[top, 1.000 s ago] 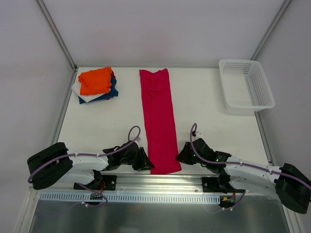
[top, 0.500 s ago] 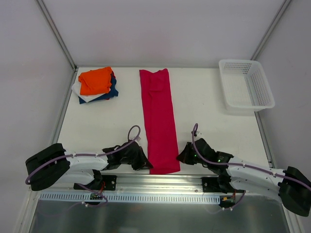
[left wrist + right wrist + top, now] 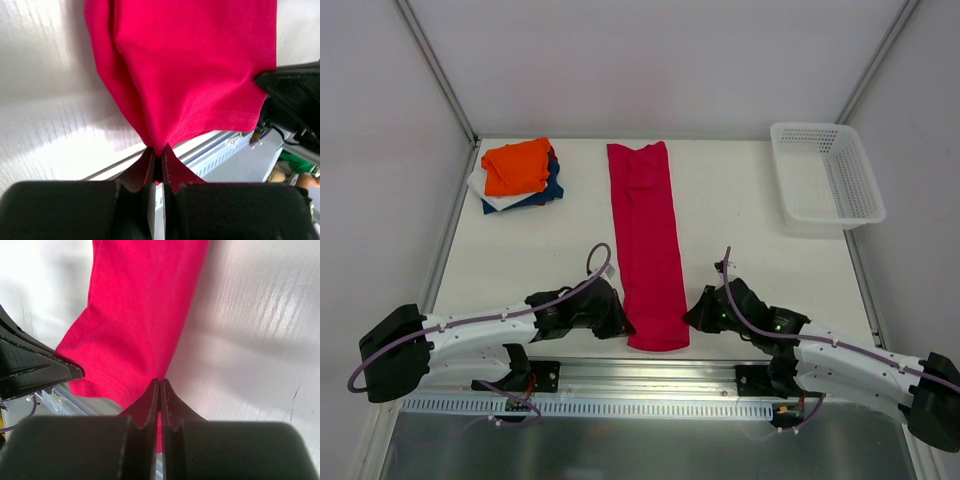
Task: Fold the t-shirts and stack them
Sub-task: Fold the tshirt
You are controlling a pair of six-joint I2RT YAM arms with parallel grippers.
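A crimson-red t-shirt [image 3: 647,235], folded into a long narrow strip, lies down the middle of the table. My left gripper [image 3: 618,322] is shut on its near left corner; the left wrist view shows the red cloth [image 3: 195,70] pinched between the closed fingers [image 3: 142,170]. My right gripper [image 3: 693,317] is shut on the near right corner; the right wrist view shows the cloth [image 3: 137,320] caught between its fingers [image 3: 172,407]. The near hem is lifted off the table. A stack of folded tees, orange [image 3: 517,166] on top of navy-blue [image 3: 552,187] and white [image 3: 485,192], sits at the back left.
A white plastic mesh basket [image 3: 826,172] stands at the back right. The metal rail [image 3: 640,405] runs along the table's near edge, just on the near side of both grippers. Grey enclosure walls stand on both sides.
Both grippers have moved away from the near edge, carrying the shirt's near hem with them. The hem has risen off the table and the strip looks a little shorter.
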